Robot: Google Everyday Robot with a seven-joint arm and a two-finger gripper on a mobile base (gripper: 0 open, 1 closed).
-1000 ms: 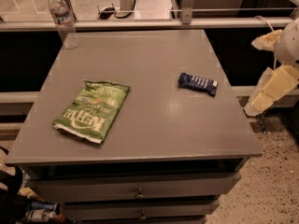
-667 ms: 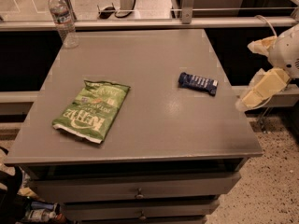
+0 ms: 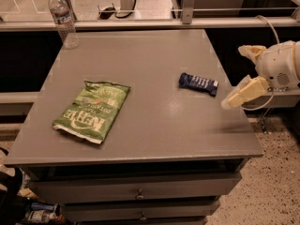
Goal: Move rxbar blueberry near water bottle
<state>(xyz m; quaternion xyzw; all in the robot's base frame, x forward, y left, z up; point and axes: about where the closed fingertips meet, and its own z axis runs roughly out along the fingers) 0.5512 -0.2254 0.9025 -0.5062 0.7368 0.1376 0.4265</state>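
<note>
Item count on the grey table (image 3: 154, 139): one rxbar blueberry (image 3: 198, 83), one water bottle (image 3: 62, 18), one green chip bag (image 3: 92, 110). One gripper (image 3: 243, 92) is present at the table's right edge.

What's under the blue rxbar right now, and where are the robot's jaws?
The rxbar blueberry lies flat on the bare grey table; anything beneath the wrapper is covered. The gripper, its jaws empty, hovers just right of the bar at the table's right edge.

Single high front view angled down over table (image 3: 154, 125), pincer (image 3: 243, 92) right edge.
</note>
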